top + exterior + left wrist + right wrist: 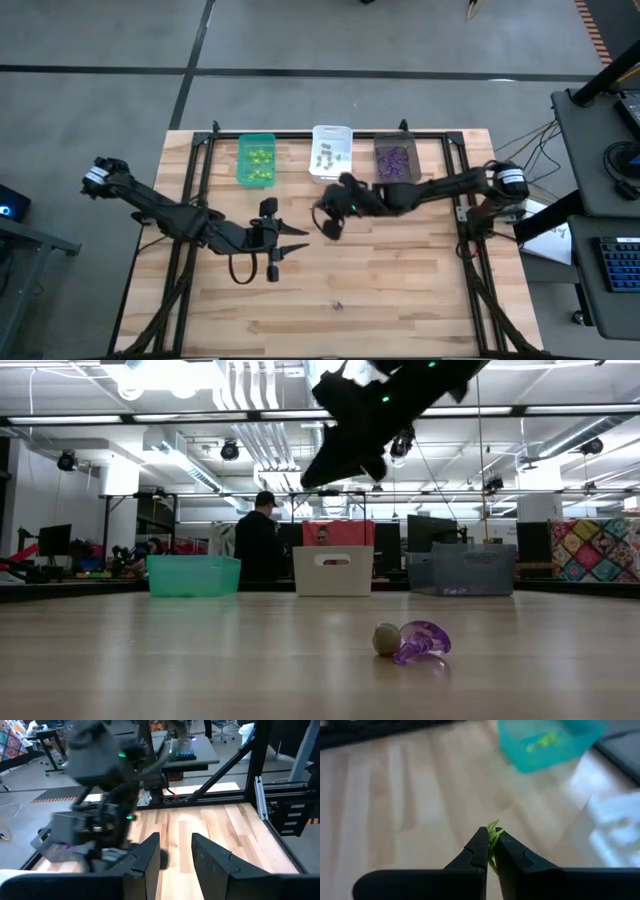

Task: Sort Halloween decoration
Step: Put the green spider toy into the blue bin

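Purple trinket on table, right gripper pinching yellow-green trinket, left gripper spread.

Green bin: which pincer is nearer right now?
Right, but narrowly. The left pincer sits farther below the green bin, slightly to its right. The right pincer, shut on a yellow-green trinket, hangs farther right, in front of the white bin.

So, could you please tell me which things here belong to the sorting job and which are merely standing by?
Part of the job:
- yellow-green trinket, pinched in the right end effector
- purple trinket and greyish trinket, loose on the table
- green bin, white bin, dark grey bin

Standing by:
- left end effector, open, empty
- person behind the table
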Robot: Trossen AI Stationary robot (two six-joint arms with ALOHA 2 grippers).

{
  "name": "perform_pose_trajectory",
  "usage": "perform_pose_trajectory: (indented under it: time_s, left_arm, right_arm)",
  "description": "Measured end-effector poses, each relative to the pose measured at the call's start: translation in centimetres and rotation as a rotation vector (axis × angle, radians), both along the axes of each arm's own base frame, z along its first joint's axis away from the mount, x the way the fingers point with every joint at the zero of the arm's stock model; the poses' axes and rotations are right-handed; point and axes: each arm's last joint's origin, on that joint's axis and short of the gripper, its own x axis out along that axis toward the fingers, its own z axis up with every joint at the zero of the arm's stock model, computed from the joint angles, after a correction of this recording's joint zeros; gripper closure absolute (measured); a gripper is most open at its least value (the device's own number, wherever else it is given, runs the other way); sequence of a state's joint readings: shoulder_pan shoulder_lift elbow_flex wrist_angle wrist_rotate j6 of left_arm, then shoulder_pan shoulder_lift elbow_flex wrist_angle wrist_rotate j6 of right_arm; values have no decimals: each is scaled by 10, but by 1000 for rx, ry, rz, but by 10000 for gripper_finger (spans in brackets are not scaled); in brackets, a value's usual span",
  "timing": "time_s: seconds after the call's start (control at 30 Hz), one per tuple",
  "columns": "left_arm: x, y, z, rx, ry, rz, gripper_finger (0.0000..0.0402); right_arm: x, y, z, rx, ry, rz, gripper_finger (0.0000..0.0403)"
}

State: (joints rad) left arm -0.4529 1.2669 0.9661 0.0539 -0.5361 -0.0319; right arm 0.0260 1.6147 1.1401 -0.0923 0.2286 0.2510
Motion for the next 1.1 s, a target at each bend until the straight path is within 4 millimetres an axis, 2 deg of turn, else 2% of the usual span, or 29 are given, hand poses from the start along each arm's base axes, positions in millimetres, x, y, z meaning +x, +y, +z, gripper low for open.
perform_pose_trajectory:
  time_s: [0.17, 0.33, 0.6, 0.83, 1.1]
  left_arm:
    - [-6, 3, 3, 9, 4, 4, 306]
    - [-10, 4, 5, 11, 3, 3, 306]
    - [-12, 6, 5, 41, 18, 32, 306]
    - [-15, 10, 2, 88, 53, 122, 306]
    - [-17, 10, 0, 105, 80, 122, 306]
  right_arm:
    - [26, -33, 7, -156, -50, 23, 390]
    - [57, -63, 2, -287, -98, 28, 390]
    - [120, -108, -17, -290, -147, 44, 390]
    - [160, -130, -29, -233, -86, 2, 390]
    - [180, -138, -45, -214, -10, 5, 390]
